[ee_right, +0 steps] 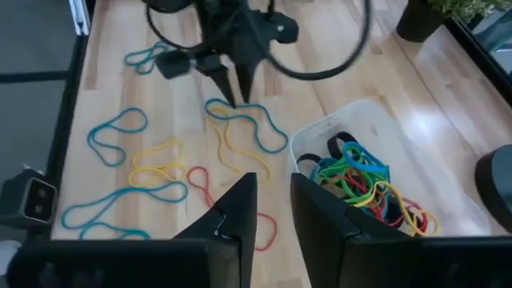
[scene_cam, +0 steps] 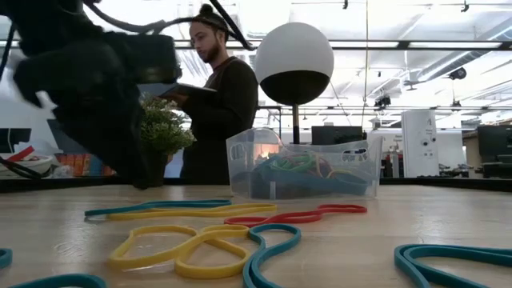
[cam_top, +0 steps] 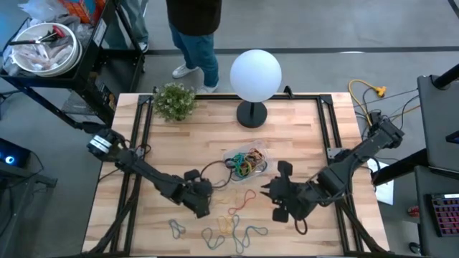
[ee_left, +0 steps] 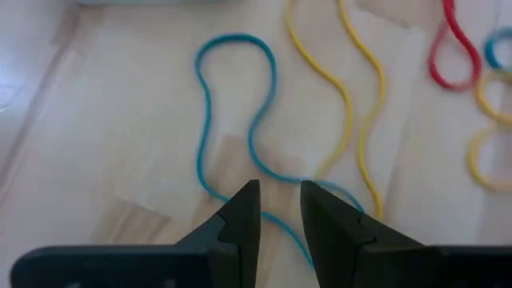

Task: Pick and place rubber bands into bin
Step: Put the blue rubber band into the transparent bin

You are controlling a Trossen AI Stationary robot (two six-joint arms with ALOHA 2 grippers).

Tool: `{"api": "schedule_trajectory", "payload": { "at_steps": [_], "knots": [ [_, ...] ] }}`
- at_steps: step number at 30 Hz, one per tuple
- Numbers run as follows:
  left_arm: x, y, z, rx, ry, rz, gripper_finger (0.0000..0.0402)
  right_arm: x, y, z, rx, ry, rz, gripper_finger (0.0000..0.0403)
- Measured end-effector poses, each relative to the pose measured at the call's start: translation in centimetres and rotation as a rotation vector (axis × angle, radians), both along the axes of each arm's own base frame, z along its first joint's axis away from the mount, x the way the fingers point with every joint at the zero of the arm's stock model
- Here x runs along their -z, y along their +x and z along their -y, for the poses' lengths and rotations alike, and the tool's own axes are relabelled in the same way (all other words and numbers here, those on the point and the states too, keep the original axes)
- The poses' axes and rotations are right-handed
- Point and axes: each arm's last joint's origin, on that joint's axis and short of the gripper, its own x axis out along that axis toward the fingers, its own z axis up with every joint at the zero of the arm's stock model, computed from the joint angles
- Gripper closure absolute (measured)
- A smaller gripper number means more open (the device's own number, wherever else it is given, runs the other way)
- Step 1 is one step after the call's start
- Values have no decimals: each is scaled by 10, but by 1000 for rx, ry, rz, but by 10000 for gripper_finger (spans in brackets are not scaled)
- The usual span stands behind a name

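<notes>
The clear bin (cam_top: 231,156) sits mid-table with a tangle of coloured rubber bands (ee_right: 360,176) inside it. Loose bands lie flat on the wood nearer the near edge: a blue band (ee_left: 204,120), a yellow band (ee_left: 352,104), a red band (ee_right: 200,188) and others (cam_top: 222,233). My left gripper (ee_left: 280,192) points down just left of the bin's near side (cam_top: 203,208), narrowly open, its fingertips on either side of a strand of the blue band. My right gripper (ee_right: 274,180) hovers to the right (cam_top: 271,201), narrowly open and holding nothing. My left gripper comes from above, pointing down, at the blue band's strand (ee_left: 268,172) where it crosses the yellow band. One fingertip stands on each side of the strand. Whether the fingertips touch it, I cannot tell.
A white globe lamp (cam_top: 254,72) and a small plant (cam_top: 174,100) stand near the table's far edge. A person (cam_top: 193,29) stands beyond it. A yellow cable (cam_top: 366,93) lies off the far right corner. Bare wood shows to the left and right of the bands.
</notes>
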Motion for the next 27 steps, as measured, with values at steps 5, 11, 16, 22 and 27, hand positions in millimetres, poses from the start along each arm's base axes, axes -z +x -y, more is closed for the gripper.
{"api": "schedule_trajectory", "payload": {
  "at_steps": [5,11,16,22,27],
  "knots": [
    [-3,8,-12,-50,-39,2,327,1,-3,-4,18,33,5,335],
    [-4,16,-26,-10,-38,-20,327,3,-3,-5,30,27,11,335],
    [-4,20,-36,6,-5,-31,327,4,-4,-5,28,25,9,336],
    [4,22,-46,92,16,-101,327,5,-4,-5,29,22,5,339],
    [12,22,-50,105,-21,-167,327,6,-4,-5,28,18,0,340]
  ]
}}
